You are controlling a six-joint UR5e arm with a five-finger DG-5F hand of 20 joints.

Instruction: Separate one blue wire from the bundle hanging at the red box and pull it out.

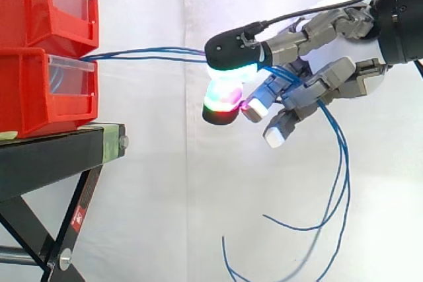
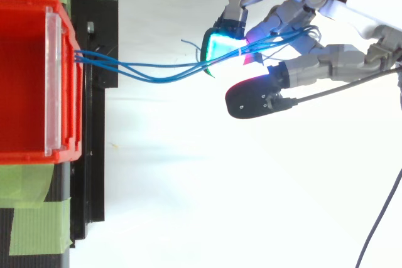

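Several blue wires (image 1: 149,53) logged at the front of the red box (image 1: 33,97), leaving near the top of its front face and spanning away from the box in a nearly level, slightly sagging run. Counted roughly three or four strands in the top view; exact number not fixable where crossed.

Found the hand (image 1: 324,84) well apart from the red box, at the far end of that run, about level with the box's upper rim. Fingers curled round the blue wires: bundle entering between a black-backed fingertip (image 1: 231,47) glowing cyan-green on top and a second fingertip (image 1: 221,100) glowing green and red just beneath, pads close together. In the top view, wires lying across a cyan-lit pad (image 2: 220,45) and passing on between the fingers. Cannot tell whether one strand or the whole bundle pinched.

Past the hand, on the side away from the red box, wires drooping in long loops, loose ends hanging lower than the box's base.

Directly on top of the red box, a second red bin (image 1: 39,4); directly under the red box, a black stand (image 1: 53,156); green tape (image 2: 31,230) on the stand beside the box; white curtain (image 1: 165,196) behind all.
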